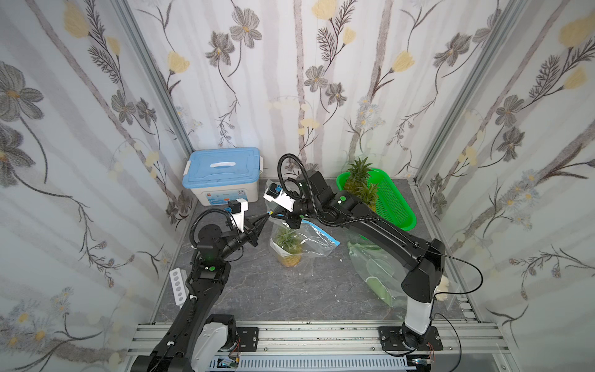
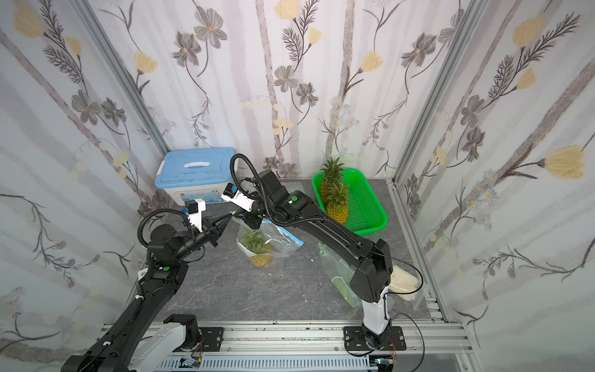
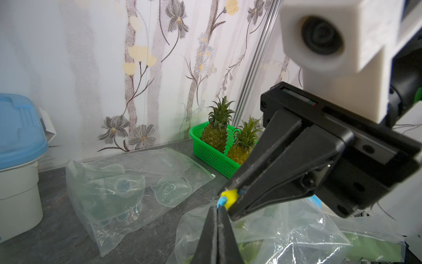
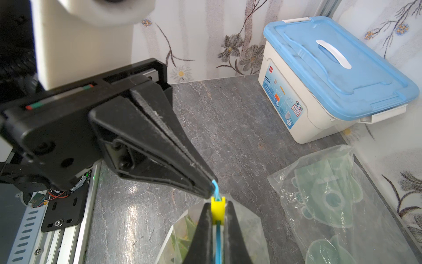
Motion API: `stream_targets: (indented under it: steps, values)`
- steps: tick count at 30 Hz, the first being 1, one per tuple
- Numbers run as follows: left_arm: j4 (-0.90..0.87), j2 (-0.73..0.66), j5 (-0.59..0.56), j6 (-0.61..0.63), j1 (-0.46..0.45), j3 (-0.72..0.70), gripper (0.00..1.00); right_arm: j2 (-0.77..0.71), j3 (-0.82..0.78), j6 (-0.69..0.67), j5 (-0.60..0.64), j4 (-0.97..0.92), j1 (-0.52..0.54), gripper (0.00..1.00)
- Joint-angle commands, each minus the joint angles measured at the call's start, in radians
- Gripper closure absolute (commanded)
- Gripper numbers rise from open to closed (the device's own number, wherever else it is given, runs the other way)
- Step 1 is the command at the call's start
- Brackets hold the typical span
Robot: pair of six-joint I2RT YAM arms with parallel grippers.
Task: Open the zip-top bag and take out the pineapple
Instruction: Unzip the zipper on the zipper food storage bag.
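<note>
The clear zip-top bag (image 1: pixel 309 236) stands in the middle of the table, its top pulled up to the left. The pineapple (image 1: pixel 288 248) sits upright inside it, leaves up, and shows in both top views (image 2: pixel 257 248). My right gripper (image 4: pixel 217 205) is shut on the bag's yellow slider (image 4: pixel 217 211). My left gripper (image 3: pixel 217 207) is shut on the blue end of the zip strip (image 3: pixel 221 202), right beside the slider (image 3: pixel 229 197). The two grippers meet tip to tip above the bag (image 1: pixel 269 215).
A white box with a blue lid (image 1: pixel 222 175) stands at the back left. A green basket (image 1: pixel 397 206) at the back right holds two pineapples. Other clear bags (image 1: pixel 373 270) lie behind (image 3: pixel 137 182) and under the right arm. A white power strip (image 1: pixel 178 285) lies at the left.
</note>
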Motion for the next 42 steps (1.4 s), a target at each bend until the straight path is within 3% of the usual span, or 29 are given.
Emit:
stream_targets:
  steps: [1,14,25,34,38,42]
  values:
    - [0.009,-0.011,-0.072,0.014,0.003,-0.006,1.0,-0.017,-0.013,-0.006,0.018,0.009,0.0,1.0]
    - [-0.063,-0.023,-0.297,0.012,0.018,-0.001,1.0,-0.164,-0.209,0.032,0.115,0.024,-0.006,1.0]
    - [-0.121,-0.02,-0.454,0.004,0.029,0.085,1.0,-0.558,-0.64,0.229,0.252,0.051,0.001,1.0]
    - [-0.096,0.023,-0.448,-0.009,0.027,0.143,1.0,-0.802,-0.878,0.395,0.34,0.033,0.048,1.0]
    - [-0.046,0.039,-0.394,-0.021,0.023,0.146,1.0,-0.851,-0.899,0.425,0.344,0.037,0.064,0.96]
    - [-0.059,0.05,-0.366,-0.031,-0.003,0.156,1.0,-0.884,-0.885,0.406,0.346,0.085,0.073,0.99]
